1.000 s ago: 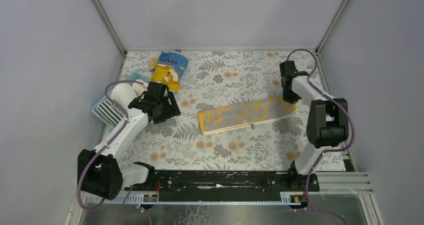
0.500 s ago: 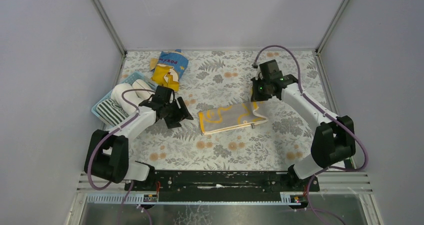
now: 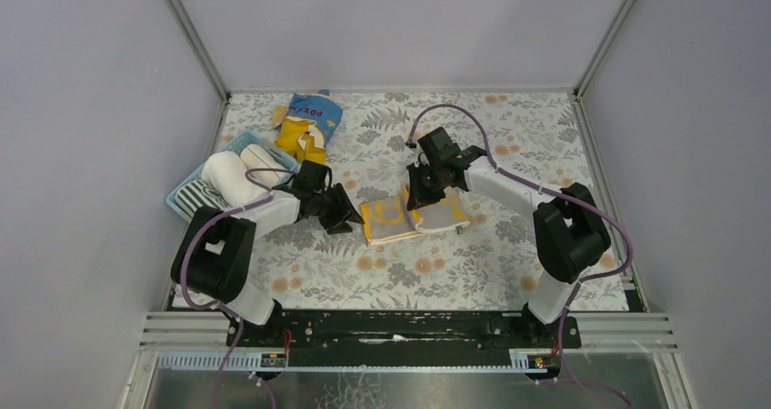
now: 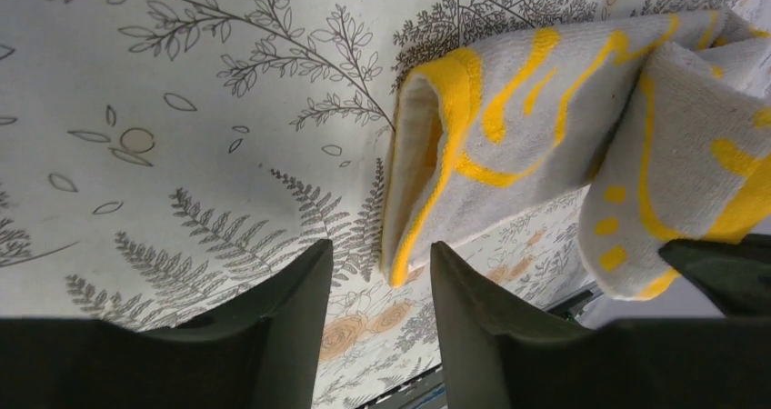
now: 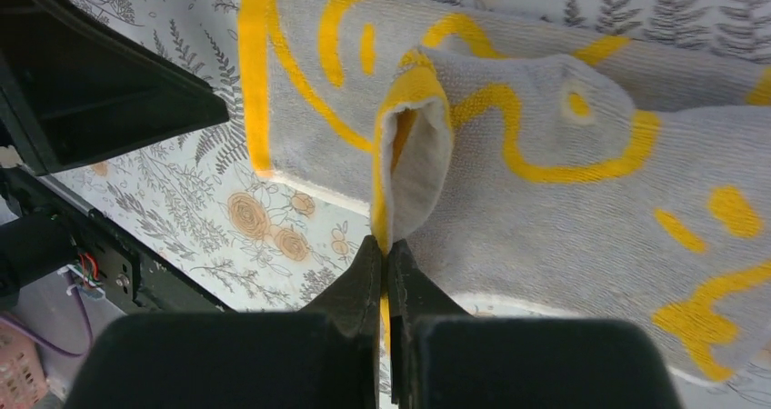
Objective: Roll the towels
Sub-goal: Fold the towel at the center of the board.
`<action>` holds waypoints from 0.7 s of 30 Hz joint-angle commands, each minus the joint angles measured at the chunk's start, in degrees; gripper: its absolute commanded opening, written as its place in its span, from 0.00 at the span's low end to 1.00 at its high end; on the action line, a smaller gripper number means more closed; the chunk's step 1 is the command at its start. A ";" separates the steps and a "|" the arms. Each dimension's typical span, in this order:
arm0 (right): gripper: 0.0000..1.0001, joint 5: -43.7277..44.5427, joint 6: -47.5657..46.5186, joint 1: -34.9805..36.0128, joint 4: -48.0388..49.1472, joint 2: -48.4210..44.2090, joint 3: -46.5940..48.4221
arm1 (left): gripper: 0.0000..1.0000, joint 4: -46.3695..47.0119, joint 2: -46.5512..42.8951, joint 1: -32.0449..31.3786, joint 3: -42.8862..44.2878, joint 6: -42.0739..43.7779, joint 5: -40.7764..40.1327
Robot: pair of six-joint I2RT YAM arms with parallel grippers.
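The right gripper (image 5: 385,250) pinches the yellow hem of the beige towel (image 3: 396,220) in the middle of the table (image 3: 509,136), holding its right end doubled leftward, apparently to start the roll, while the left gripper (image 4: 380,250), jaws narrowly apart and empty, sits at the left hem, likely to steady it.

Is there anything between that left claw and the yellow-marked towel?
Only a sliver of bare flowered tabletop; the left gripper is nearly at the towel's folded edge, as the left wrist view shows.

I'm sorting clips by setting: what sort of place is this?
Probably a lab test cell: plain grey walls box in a floral-covered table, and the left arm and right arm are bolted to a rail.
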 commanded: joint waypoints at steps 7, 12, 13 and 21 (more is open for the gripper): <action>0.01 -1.19 4.43 4.90 0.22 3.92 8.99 | 0.21 7.28 4.52 -1.67 -0.91 -2.40 0.82; 0.03 0.40 5.15 6.33 -0.46 6.67 10.99 | 0.17 8.17 4.87 -2.45 -1.80 -2.80 0.04; 0.04 0.66 5.43 6.57 -0.42 7.33 11.13 | 0.17 8.17 4.87 -2.56 -1.87 -2.80 -0.03; 0.05 0.03 7.91 8.04 2.32 11.13 11.35 | 0.16 8.31 5.27 -3.17 -2.00 -2.80 -1.02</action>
